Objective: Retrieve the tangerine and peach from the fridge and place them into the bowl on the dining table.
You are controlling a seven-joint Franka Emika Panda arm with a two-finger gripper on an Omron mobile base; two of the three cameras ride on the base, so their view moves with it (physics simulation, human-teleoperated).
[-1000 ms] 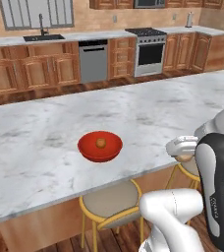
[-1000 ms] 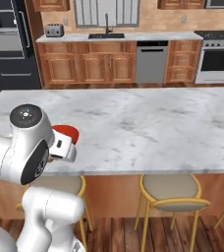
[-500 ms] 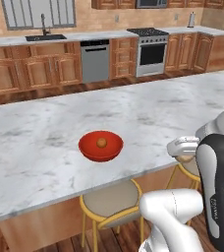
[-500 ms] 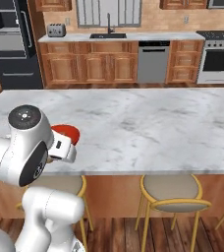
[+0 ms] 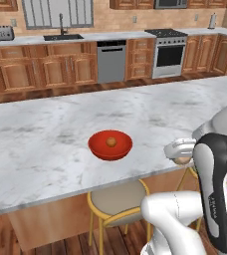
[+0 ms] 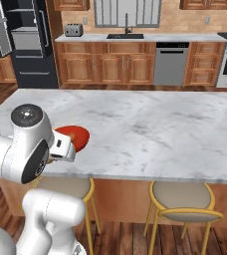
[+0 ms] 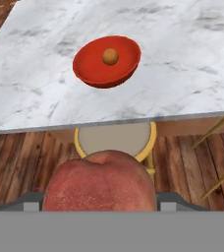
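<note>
Red and glossy, the bowl sits on the marble counter towards the top middle of my hand view, with the tangerine already resting at its centre, small and evenly orange. Below it, tucked under the counter edge, a yellow-framed stool shows its round seat. Close against the camera sits the peach, blushed red with a dimple on top, held in my gripper, whose jaws stand wide around its broad middle; the fingertips themselves are hidden behind the fruit.

I judge the peach light but soft-skinned and easy to bruise, so a grip across its widest part with gentle pressure suits it best. Being round, it could roll out if I tilt. It is well short of the bowl and off the counter's near edge, so I should release low over the rim, beside the tangerine.
</note>
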